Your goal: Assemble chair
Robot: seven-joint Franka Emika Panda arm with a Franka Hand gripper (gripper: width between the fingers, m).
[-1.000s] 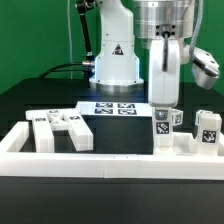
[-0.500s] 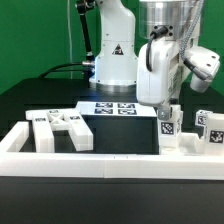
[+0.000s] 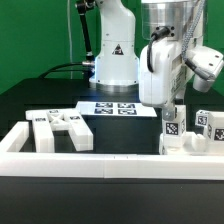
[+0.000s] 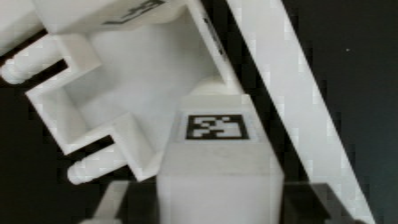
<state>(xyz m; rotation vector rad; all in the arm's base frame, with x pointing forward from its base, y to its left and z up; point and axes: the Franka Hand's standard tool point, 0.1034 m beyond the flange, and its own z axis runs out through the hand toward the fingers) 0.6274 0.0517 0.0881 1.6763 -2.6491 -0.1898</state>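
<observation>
the chair (image 3: pixel 62 130) lies partly assembled on a black table (image 3: pixel 40 100), inside a low white rail (image 3: pixel 110 160). the pieces are matte white, blocky and square-edged, and they carry small black-and-white square tags. one cluster of short bars sits toward the exterior view's left, and more tagged blocks (image 3: pixel 208 125) stand toward its right. the gripper (image 3: pixel 174 114) is closed tight on one upright bar (image 3: pixel 172 130) there, just beside those blocks (its tag faces the camera). in the wrist view the same bar (image 4: pixel 217 150) runs between the jaws. it is plain and smooth apart from its tag, and a wider pronged piece (image 4: pixel 89 110) lies next to it over the dark table. the arm (image 3: pixel 160 60) has a glossy shell by contrast. a thin, flat marker board (image 3: pixel 113 108) lies further back, near the arm's base.
</observation>
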